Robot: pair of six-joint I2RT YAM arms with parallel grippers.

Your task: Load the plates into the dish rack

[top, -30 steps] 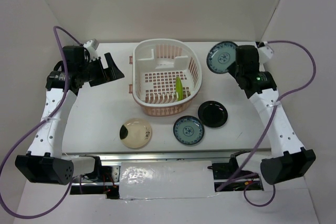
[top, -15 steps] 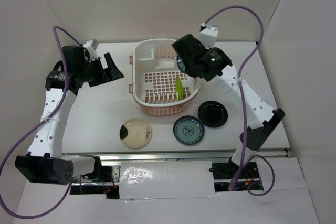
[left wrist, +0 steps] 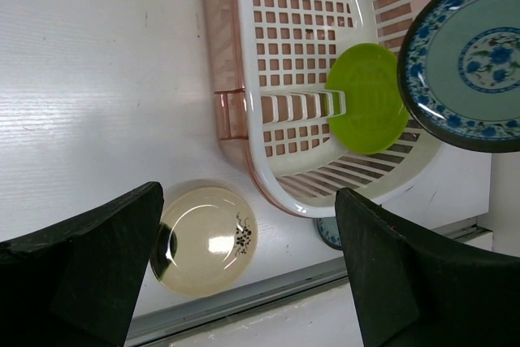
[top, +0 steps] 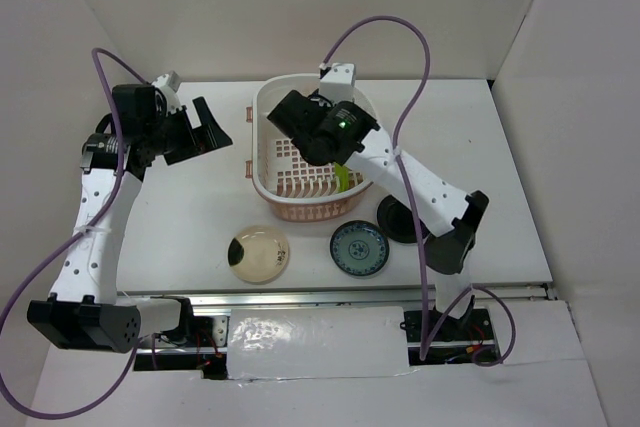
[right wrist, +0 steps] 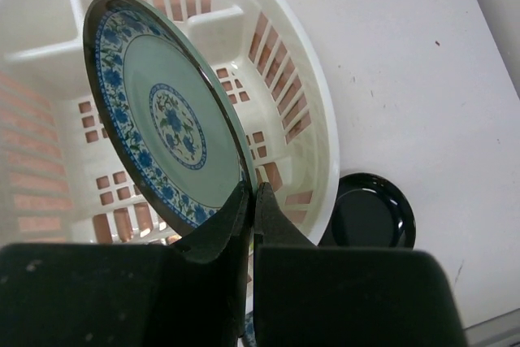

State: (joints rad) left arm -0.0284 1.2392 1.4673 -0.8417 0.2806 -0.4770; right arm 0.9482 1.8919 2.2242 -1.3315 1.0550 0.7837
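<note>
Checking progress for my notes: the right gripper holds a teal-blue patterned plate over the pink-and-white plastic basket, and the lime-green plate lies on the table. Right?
No: the lime-green plate stands inside the pink-and-white plastic basket, not on the table; the left wrist view shows it. Rest holds.

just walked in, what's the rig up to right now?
The right gripper is shut on the rim of a teal-blue patterned plate, holding it on edge over the dish rack, where a lime-green plate stands. The left gripper hangs open and empty. The tan plate, black plate and second teal-blue plate lie on the table.
</note>
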